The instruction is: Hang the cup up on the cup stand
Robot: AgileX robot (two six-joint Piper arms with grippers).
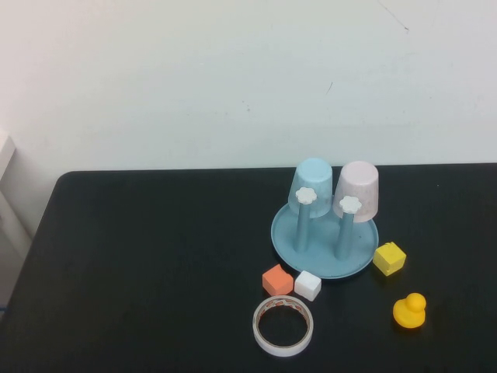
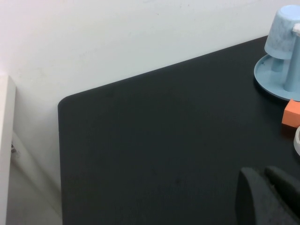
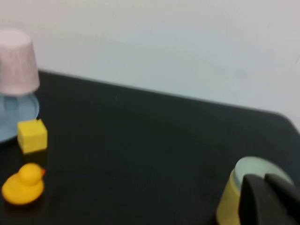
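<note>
Both pincers were closed and empty, with the cup already hung on the cup stand.

The left gripper [image 2: 267, 197] was well up over the bare near-left table [image 1: 140, 256], fingers together; the right gripper [image 3: 269, 199] hung at the near right, also shut, just beside a yellow container [image 3: 234, 197]. The cup [image 1: 357, 190] was upside down over a far peg of the cup stand [image 1: 324, 233], beside the light blue cup [image 1: 312, 185]. The task looked finished. The likely risk was an arm brushing the stand while pulling away, tipping the pink cup off, or nudging the yellow block [image 1: 389, 258] or duck [image 1: 409, 311] nearby.
</note>
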